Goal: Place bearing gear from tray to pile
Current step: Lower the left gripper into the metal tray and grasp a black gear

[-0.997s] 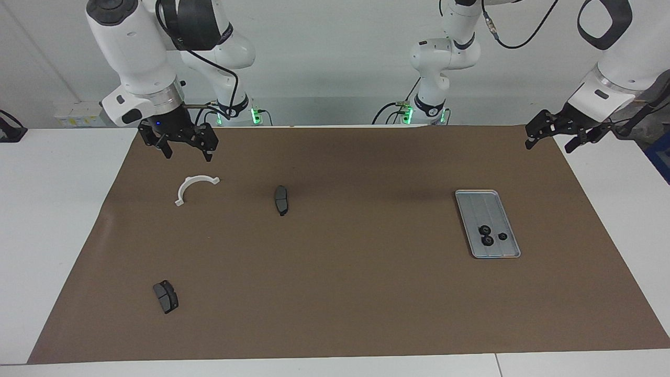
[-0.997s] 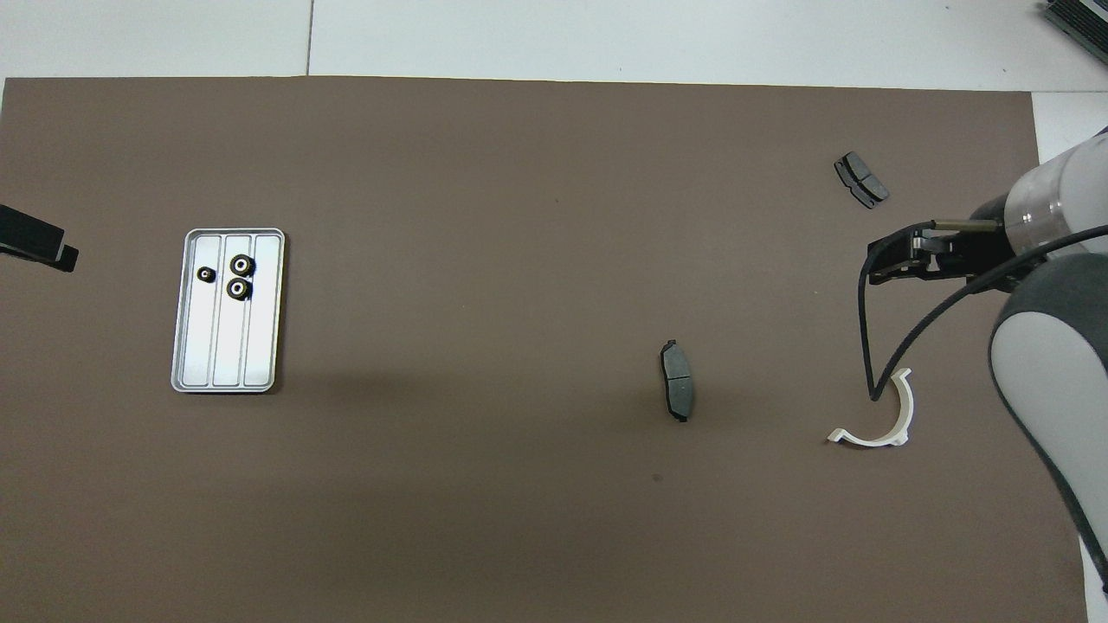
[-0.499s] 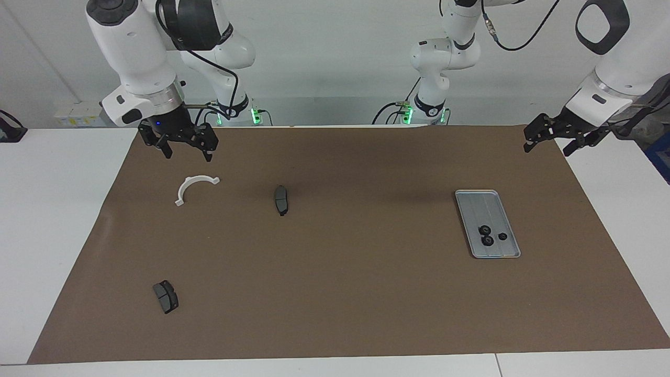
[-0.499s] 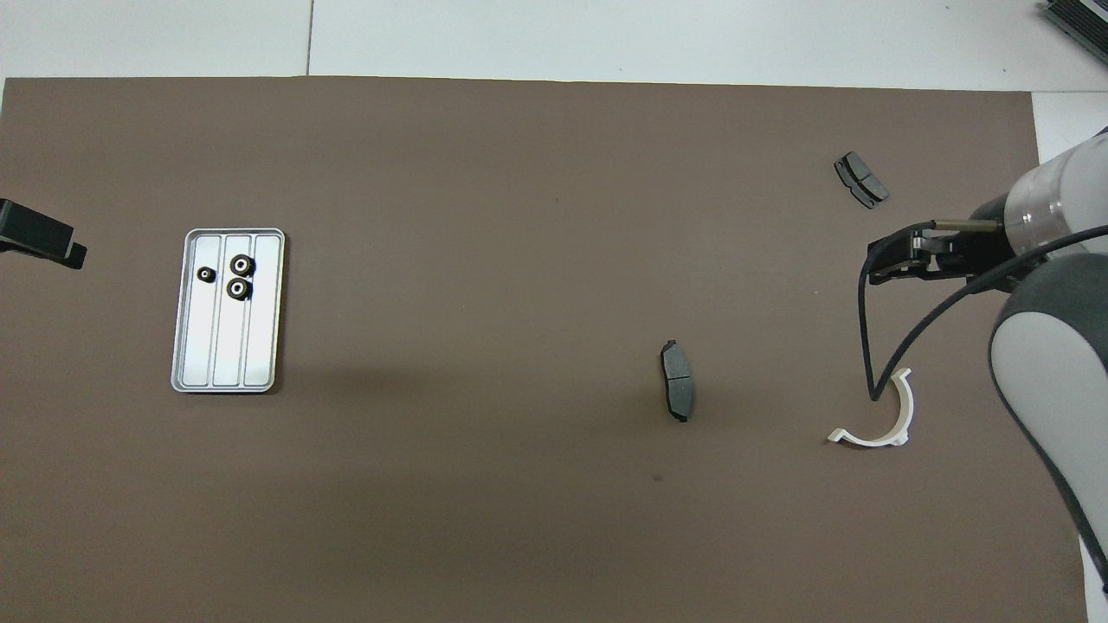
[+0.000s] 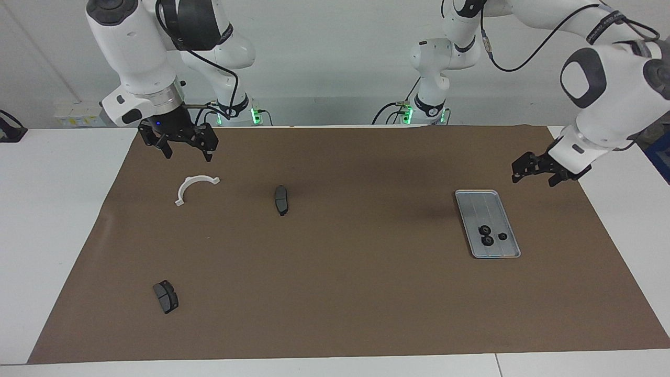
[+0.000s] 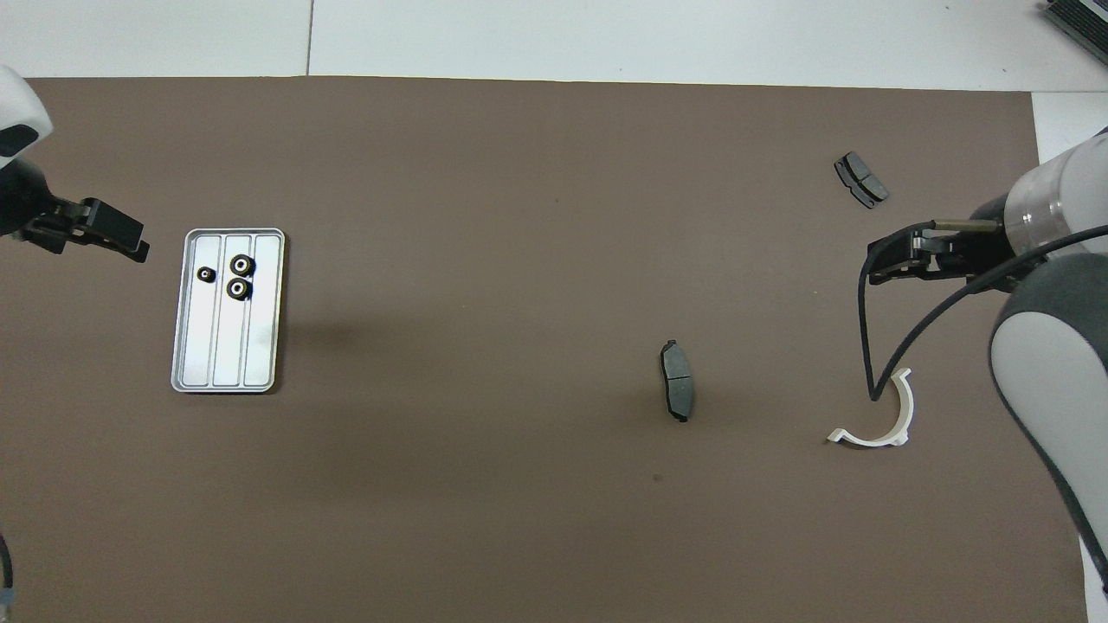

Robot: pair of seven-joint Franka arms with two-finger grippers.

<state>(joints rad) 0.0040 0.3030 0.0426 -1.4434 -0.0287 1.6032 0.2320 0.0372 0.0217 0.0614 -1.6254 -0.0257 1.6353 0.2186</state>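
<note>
The silver-grey tray (image 5: 481, 207) (image 6: 227, 346) lies toward the left arm's end of the table. Three small black bearing gears (image 5: 488, 240) (image 6: 237, 288) sit in its part farther from the robots. The pile's parts lie scattered toward the right arm's end: a white half-ring bracket (image 5: 196, 178) (image 6: 868, 441) and two dark brake pads (image 5: 281, 199) (image 6: 678, 381). My left gripper (image 5: 534, 176) (image 6: 112, 238) is open and empty, up over the mat beside the tray. My right gripper (image 5: 187, 154) (image 6: 883, 264) is open and empty, above the mat near the bracket.
The second brake pad (image 5: 166, 296) (image 6: 861, 179) lies far from the robots at the right arm's end. A brown mat (image 5: 335, 272) covers the white table. The right arm's black cable (image 6: 874, 381) hangs over the bracket.
My left gripper has come down and moved in toward the tray. The right arm, the tray and the parts have not moved.
</note>
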